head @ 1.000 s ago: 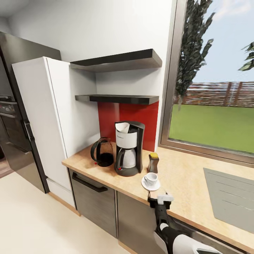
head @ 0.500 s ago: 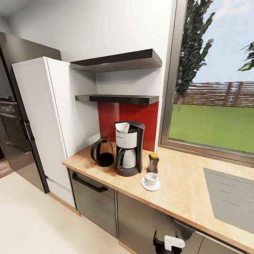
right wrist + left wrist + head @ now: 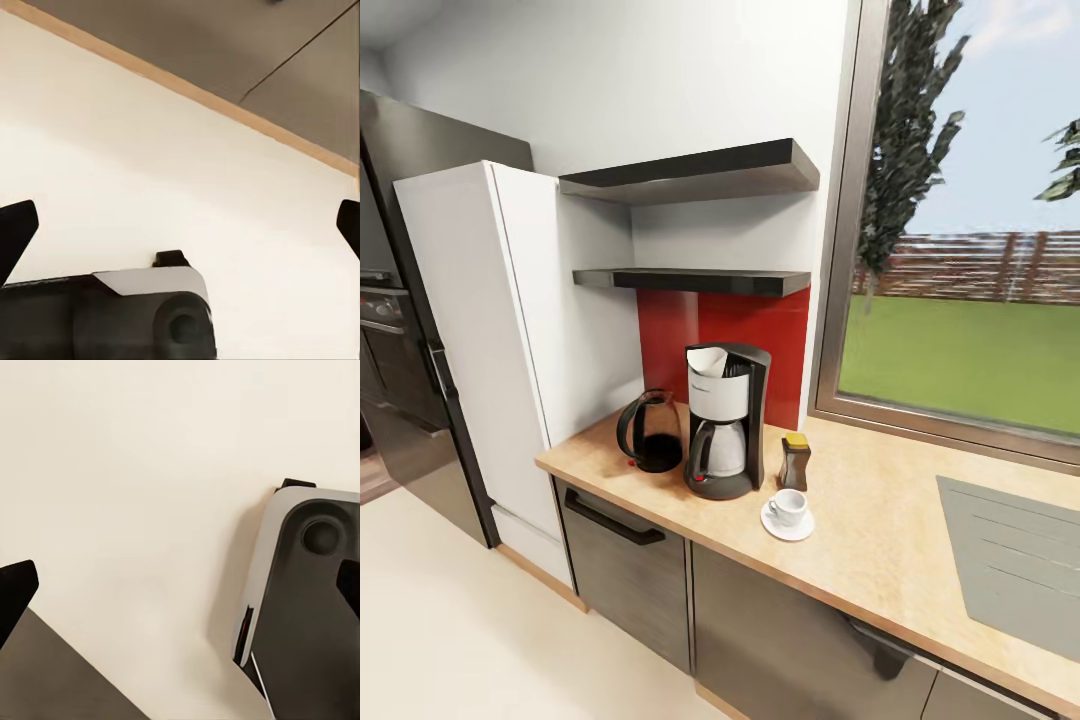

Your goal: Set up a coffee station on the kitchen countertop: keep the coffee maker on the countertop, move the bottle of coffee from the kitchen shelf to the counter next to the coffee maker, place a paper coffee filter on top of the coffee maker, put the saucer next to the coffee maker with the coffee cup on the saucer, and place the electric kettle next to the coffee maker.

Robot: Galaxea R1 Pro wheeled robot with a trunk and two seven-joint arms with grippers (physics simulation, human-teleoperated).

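Note:
On the wooden countertop [image 3: 880,540] the black coffee maker [image 3: 727,420] stands upright with a white paper filter [image 3: 706,360] on its top. A dark electric kettle [image 3: 651,431] stands just to its left. The brown coffee bottle [image 3: 794,461] with a yellow cap is just to its right. In front of the bottle a white cup [image 3: 789,507] sits on a white saucer [image 3: 787,524]. My left gripper [image 3: 180,585] is open over the cream floor, its fingertips [image 3: 15,589] wide apart. My right gripper [image 3: 180,225] is open too, its fingertips [image 3: 15,225] also wide apart, pointing at the floor.
Two dark shelves [image 3: 700,280] hang above the coffee maker, beside a white cabinet [image 3: 510,340] and a dark fridge [image 3: 400,330]. A grey drainboard [image 3: 1010,560] is set in the counter at right. The robot's base [image 3: 315,607] shows on the floor [image 3: 135,495]; cabinet fronts [image 3: 225,37] stand near.
My right arm, which reached up to the counter's front edge near the saucer, has dropped down out of the head view. The things on the counter have not moved.

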